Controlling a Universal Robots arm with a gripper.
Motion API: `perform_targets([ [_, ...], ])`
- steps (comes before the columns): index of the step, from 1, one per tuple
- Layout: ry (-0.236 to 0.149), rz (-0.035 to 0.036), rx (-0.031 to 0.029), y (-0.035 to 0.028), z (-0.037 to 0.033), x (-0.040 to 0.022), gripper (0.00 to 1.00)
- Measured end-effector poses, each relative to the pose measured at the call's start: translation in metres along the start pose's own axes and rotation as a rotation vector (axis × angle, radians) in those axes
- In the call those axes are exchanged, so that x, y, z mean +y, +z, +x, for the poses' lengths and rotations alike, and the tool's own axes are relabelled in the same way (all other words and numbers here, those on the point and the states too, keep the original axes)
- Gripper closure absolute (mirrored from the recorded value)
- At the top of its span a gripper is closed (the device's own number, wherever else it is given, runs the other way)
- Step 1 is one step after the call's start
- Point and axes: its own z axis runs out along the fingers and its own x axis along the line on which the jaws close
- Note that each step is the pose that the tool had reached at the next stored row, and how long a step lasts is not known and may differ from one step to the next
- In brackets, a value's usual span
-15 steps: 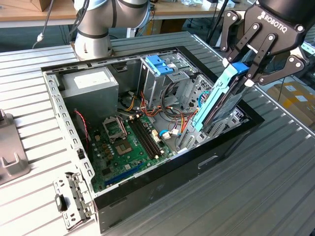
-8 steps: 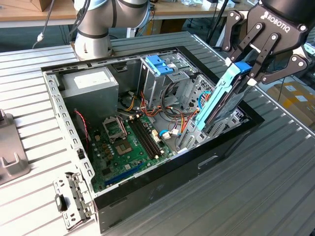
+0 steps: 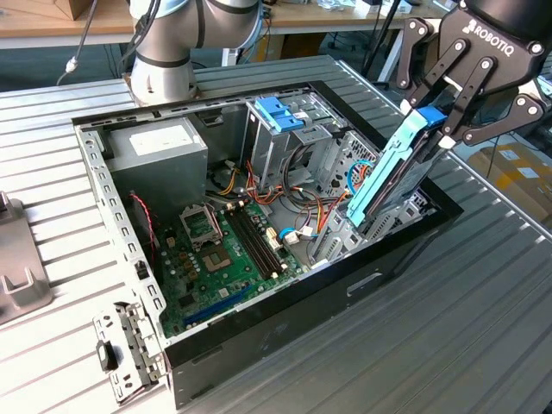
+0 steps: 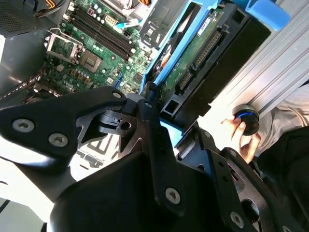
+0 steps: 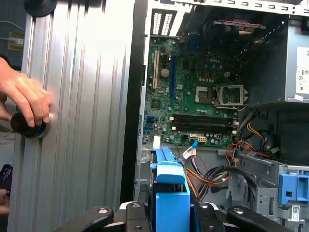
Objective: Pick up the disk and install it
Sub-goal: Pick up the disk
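The disk (image 3: 392,168), dark with blue plastic rails, hangs steeply tilted over the open computer case (image 3: 285,323), at the exterior view's right. Its lower end reaches down into the drive bay area beside the case's right wall. My gripper (image 3: 438,121) is shut on its upper end. In the second wrist view the disk's green circuit side (image 4: 195,60) faces the camera beyond my gripper (image 4: 166,118). In the first wrist view the blue rail (image 5: 171,193) sits between my gripper's (image 5: 171,216) black fingers (image 5: 137,215).
Inside the case lie a green motherboard (image 3: 220,250), a grey power supply box (image 3: 155,147), an upright metal cage with a blue top (image 3: 280,116) and loose cables (image 3: 310,216). A person's hand (image 5: 26,101) grips a black knob on the ribbed table (image 3: 466,328). A grey bracket (image 3: 17,272) rests at left.
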Motion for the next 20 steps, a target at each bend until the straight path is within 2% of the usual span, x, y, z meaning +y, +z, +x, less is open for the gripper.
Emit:
perform_targets([
  [6,0.002,0.0001,-0.0001,-0.0001,0.0003,-0.0060,0.63],
  [15,0.081,0.0035,-0.0046,0.0017,0.0006,-0.0089,0.63],
  [20,0.087,0.0038,-0.0051,0.0019,0.0009,-0.0130,0.63],
])
